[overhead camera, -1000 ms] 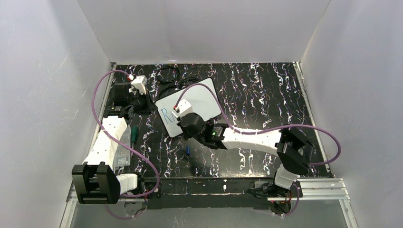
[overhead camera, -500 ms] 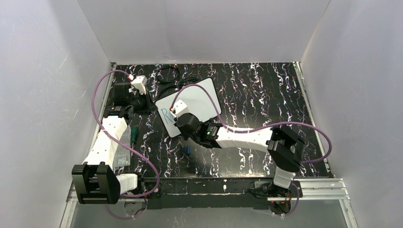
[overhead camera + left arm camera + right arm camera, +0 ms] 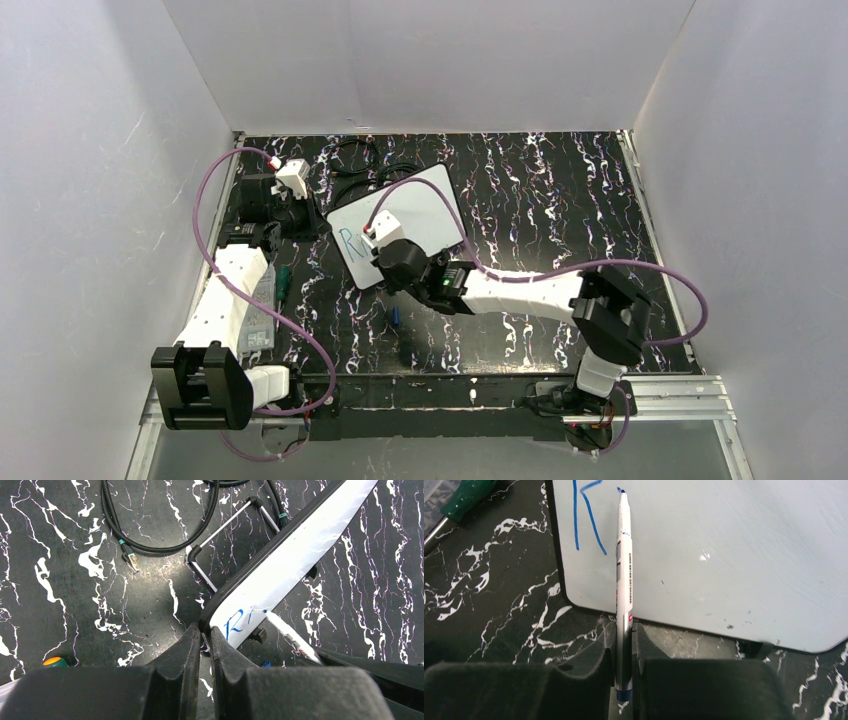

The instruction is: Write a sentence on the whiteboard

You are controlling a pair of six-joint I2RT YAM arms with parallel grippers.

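The whiteboard (image 3: 425, 205) stands tilted on the black marbled table, propped on a wire stand. Blue lettering (image 3: 349, 241) at its left end reads "R" with a short stroke after it; it also shows in the left wrist view (image 3: 234, 623) and the right wrist view (image 3: 585, 517). My left gripper (image 3: 205, 630) is shut on the whiteboard's (image 3: 300, 555) upper left corner. My right gripper (image 3: 624, 630) is shut on a white marker (image 3: 624, 565), whose blue tip touches the whiteboard (image 3: 724, 555) just right of the "R".
Black cables (image 3: 360, 160) and the wire stand (image 3: 225, 525) lie behind the board. A green-handled screwdriver (image 3: 283, 285) and a clear packet (image 3: 262, 310) lie by the left arm. A small blue cap (image 3: 396, 316) lies in front of the board. White walls enclose the table.
My right gripper with the marker shifted slightly left, then back right along the board's left end. The left arm and the board have not moved.
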